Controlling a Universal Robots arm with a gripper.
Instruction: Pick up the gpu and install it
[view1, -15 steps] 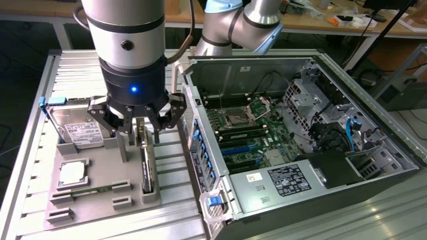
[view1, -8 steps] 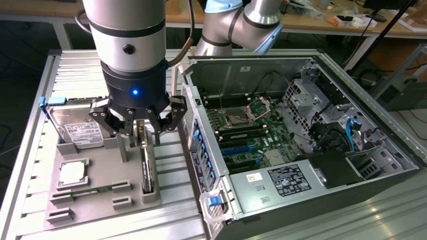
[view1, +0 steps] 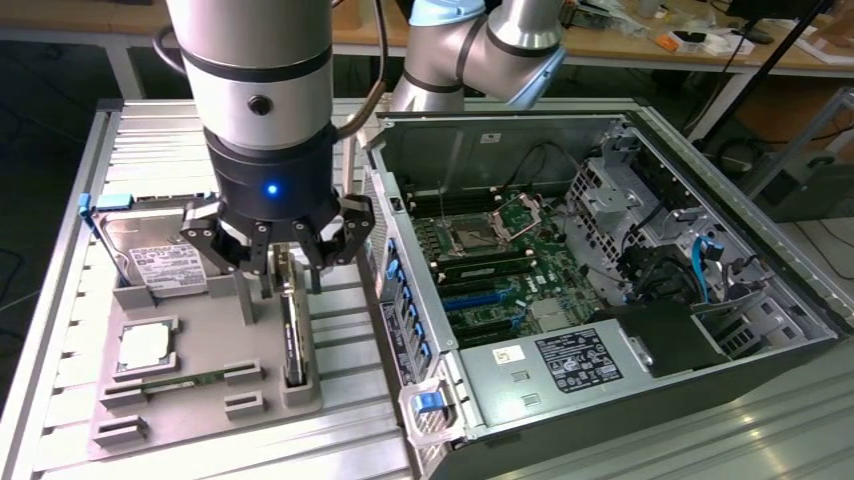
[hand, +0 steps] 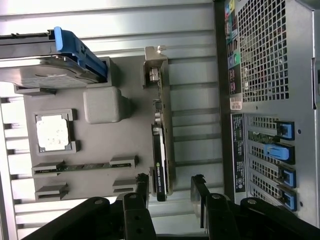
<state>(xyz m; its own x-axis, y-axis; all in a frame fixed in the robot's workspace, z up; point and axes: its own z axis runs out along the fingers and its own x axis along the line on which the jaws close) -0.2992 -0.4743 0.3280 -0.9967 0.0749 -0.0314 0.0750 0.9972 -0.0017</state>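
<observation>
The gpu (view1: 295, 335) stands on its edge in a slot of the grey holder tray (view1: 200, 410), with its silver bracket end away from the gripper. My gripper (view1: 291, 268) hangs just over its upper edge. In the wrist view the gpu (hand: 162, 145) runs between the two black fingers (hand: 142, 185), closer to one of them, with a gap still showing on the other side. The gripper (hand: 170, 182) is open and straddles the card's end. The open computer case (view1: 747, 300), with its motherboard (view1: 501, 270), lies at the exterior view's right of the tray.
On the tray also lie a silver hard drive (view1: 160, 262) with a blue handle, a processor chip (view1: 144, 345) and a narrow memory stick (view1: 180, 380). The case's rear wall with blue slot latches (hand: 280, 150) stands close beside the gpu.
</observation>
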